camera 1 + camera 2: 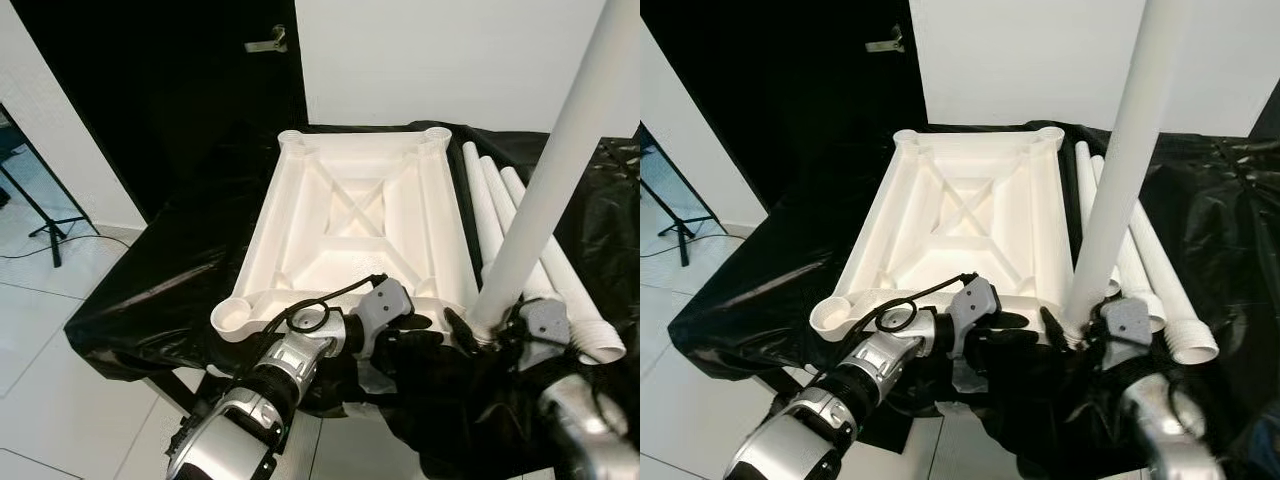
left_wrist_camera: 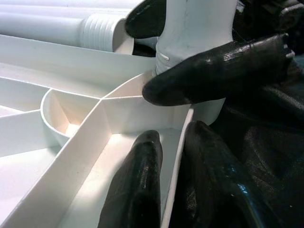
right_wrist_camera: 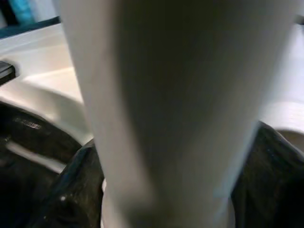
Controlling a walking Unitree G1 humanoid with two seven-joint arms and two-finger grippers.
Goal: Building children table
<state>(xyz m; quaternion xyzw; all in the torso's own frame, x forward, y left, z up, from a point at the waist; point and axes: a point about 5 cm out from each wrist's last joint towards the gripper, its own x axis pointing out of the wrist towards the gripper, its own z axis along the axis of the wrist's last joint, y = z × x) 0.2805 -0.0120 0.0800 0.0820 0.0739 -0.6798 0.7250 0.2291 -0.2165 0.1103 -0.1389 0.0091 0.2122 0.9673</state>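
Two silver arms reach in from the near side. Left pincer (image 2: 166, 185) pinches the near rim of the white tabletop (image 1: 350, 215), which lies upside down on the black-covered counter (image 1: 170, 290). Right pincer (image 1: 478, 335) squeezes a white table leg (image 1: 545, 190) standing in the near right corner socket. Three more legs (image 1: 490, 215) lie just right of the tabletop.
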